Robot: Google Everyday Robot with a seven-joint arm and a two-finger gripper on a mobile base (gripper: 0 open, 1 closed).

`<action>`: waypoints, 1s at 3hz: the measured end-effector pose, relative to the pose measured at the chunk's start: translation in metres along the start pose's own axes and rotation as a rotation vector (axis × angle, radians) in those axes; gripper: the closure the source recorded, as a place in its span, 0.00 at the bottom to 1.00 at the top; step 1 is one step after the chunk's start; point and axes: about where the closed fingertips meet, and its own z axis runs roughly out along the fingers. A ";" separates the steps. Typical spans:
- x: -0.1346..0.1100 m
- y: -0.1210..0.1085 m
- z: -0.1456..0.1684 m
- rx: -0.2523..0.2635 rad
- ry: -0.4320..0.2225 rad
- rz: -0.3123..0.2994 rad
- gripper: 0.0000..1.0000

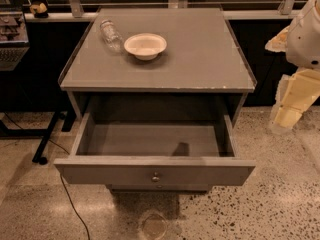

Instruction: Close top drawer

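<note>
The top drawer (100, 174) is a wide grey drawer pulled far out of the grey cabinet (200, 69) toward the camera. Its flat front panel carries a small round metal knob (156, 177) at centre. The drawer's inside looks bare, with a dark shadow on its floor. My gripper (288, 115) hangs at the right edge of the view, pale yellow, below the white arm. It sits to the right of the drawer's right corner, apart from it and touching nothing.
On the cabinet top stand a white bowl (145, 45) and a clear bottle (111, 34) lying on its side. A lower drawer front (130, 187) peeks out below. Left are a black stand leg (46, 141), a cable (72, 209) and a laptop (11, 54).
</note>
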 end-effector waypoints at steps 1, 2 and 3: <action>0.000 0.000 0.000 0.000 0.000 0.000 0.00; 0.001 0.003 0.000 0.012 -0.004 0.021 0.00; 0.014 0.022 0.026 -0.020 -0.071 0.115 0.00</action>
